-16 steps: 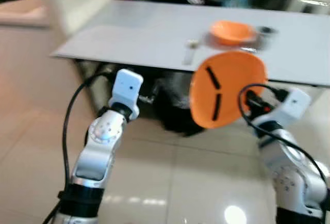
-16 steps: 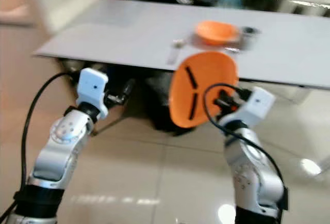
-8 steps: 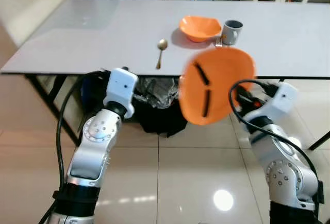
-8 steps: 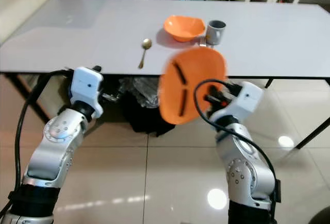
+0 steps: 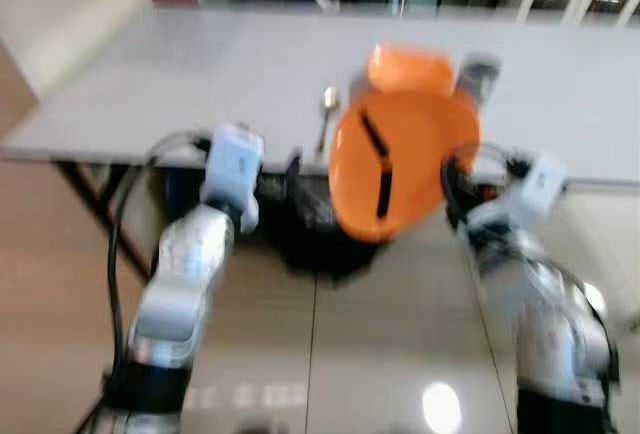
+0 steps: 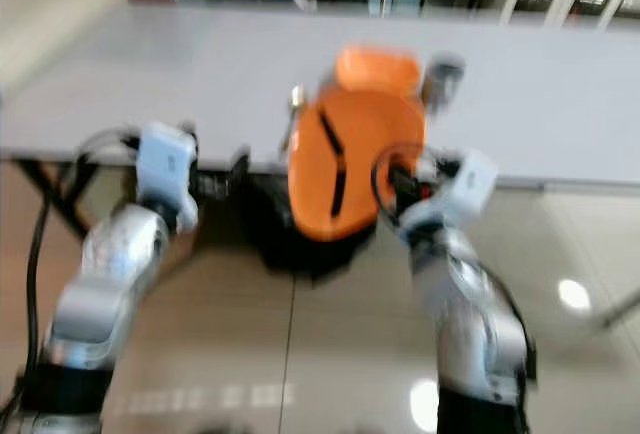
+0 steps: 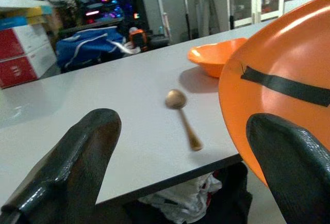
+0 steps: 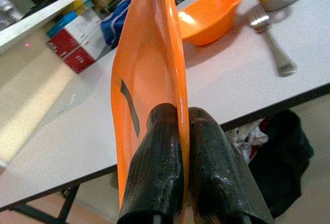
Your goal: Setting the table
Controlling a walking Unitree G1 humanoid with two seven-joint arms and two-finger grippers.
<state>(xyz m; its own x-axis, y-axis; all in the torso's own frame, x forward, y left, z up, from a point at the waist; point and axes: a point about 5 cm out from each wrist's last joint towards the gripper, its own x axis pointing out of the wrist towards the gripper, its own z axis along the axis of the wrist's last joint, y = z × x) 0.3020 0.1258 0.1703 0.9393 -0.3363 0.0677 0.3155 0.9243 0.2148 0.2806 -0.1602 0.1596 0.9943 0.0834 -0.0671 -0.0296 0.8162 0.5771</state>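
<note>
Here, the right tool [image 8: 178, 146] clamps an orange plate [image 5: 400, 159] on edge near the tabletop [image 5: 150, 74]. The left tool [image 7: 180, 172] hangs spread apart. Levelling the plate before lowering it clear of the bowl [image 7: 216, 56] and spoon [image 7: 181, 115] looks wise.

Head stereo pair: looking forward and down from above both arms toward the near edge of the grey counter [image 5: 200, 74], blurred. Left wrist view: low, just off that near edge, facing across the counter past the spoon [image 7: 182, 112] to the orange bowl [image 7: 216, 56]. Right wrist view: close behind the orange plate [image 8: 149, 84], seen edge-on. Shared by all: counter, bowl, plate.
</note>
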